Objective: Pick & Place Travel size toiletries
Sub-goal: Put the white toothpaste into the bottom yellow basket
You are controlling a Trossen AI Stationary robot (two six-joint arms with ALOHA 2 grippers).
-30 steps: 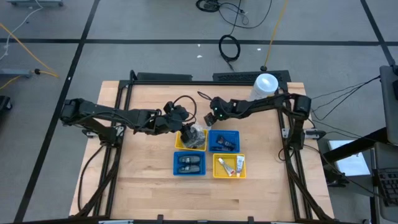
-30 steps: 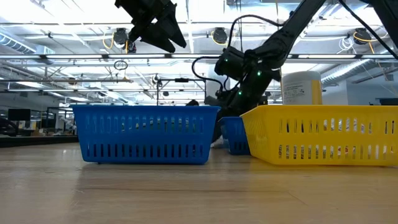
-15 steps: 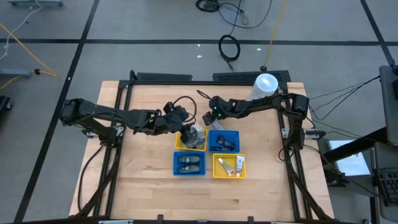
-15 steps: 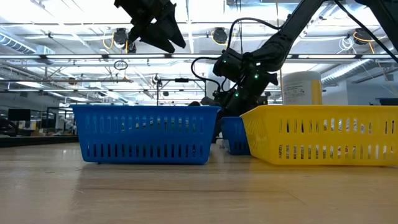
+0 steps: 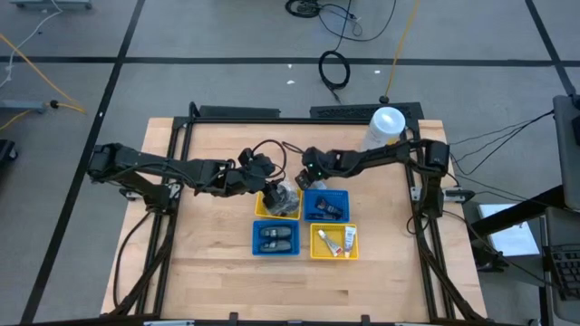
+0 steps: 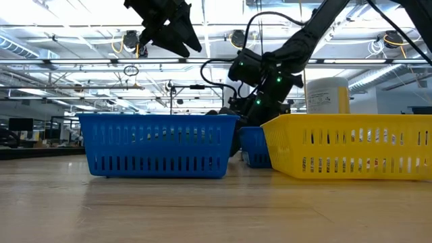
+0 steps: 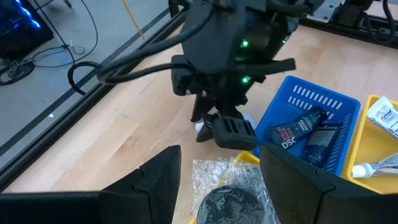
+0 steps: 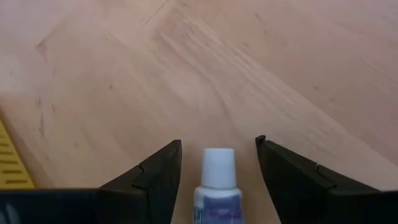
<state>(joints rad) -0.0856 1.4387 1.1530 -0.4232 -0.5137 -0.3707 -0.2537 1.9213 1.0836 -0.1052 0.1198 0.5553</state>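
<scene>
A thin white tube [image 8: 217, 180] with a white cap lies on the bare wood just beyond the far trays. My right gripper [image 8: 217, 146] is lowered over it and open, one finger on either side of the cap, with a gap to each. In the high view this gripper [image 5: 304, 179] is just beyond where the far yellow tray [image 5: 264, 210] and the far blue tray [image 5: 343, 196] meet. My left gripper [image 7: 221, 152] hangs open above the far yellow tray. Below it a round dark grey item in crinkled clear wrap [image 7: 227, 199] lies in that tray.
Dark bottles [image 7: 305, 130] lie in the far blue tray. The near blue tray [image 5: 275, 238] holds dark items, and the near yellow tray [image 5: 334, 241] holds white tubes. A tall white canister [image 5: 386, 122] stands at the far right. Bare wood lies left of and in front of the trays.
My right gripper has gone a little toward the table's near edge and down toward the wood, rolling slightly. My left gripper has kept still.
</scene>
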